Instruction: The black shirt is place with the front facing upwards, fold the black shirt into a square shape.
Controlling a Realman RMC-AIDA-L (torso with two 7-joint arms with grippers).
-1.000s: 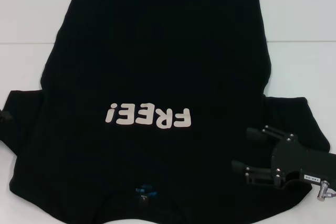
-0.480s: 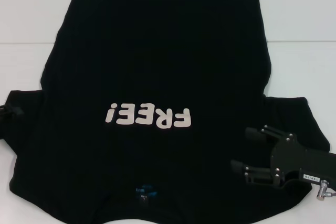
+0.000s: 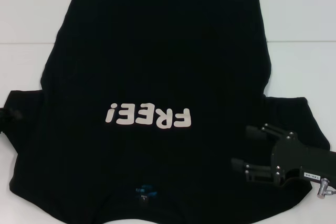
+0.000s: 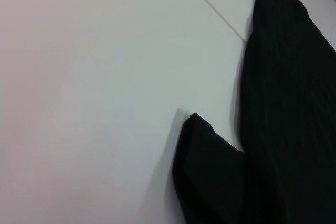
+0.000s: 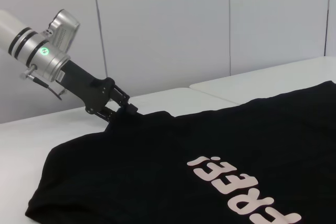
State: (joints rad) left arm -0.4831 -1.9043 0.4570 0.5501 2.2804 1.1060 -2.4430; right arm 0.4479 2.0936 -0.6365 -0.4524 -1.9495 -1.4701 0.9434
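The black shirt point(image 3: 157, 77) lies flat, front up, on the white table point(image 3: 299, 19), its pale "FREE!" lettering point(image 3: 148, 116) above a small blue neck label point(image 3: 143, 190). The right gripper point(image 3: 247, 148) hovers open over the right sleeve. The left gripper point(image 5: 123, 109) meets the left sleeve's edge; its fingers are not yet closed.

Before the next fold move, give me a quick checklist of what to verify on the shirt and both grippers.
1. Black shirt lies front up, "FREE!" lettering showing: ok.
2. Shirt spread flat, no fold made yet: ok.
3. Left gripper at the edge of the shirt's left sleeve: ok.
4. Left gripper has actually pinched the sleeve: cannot tell.
5. Right gripper over the shirt's right sleeve, fingers spread: ok, but not yet gripping cloth.
6. White table beside the shirt gives room to fold: ok.
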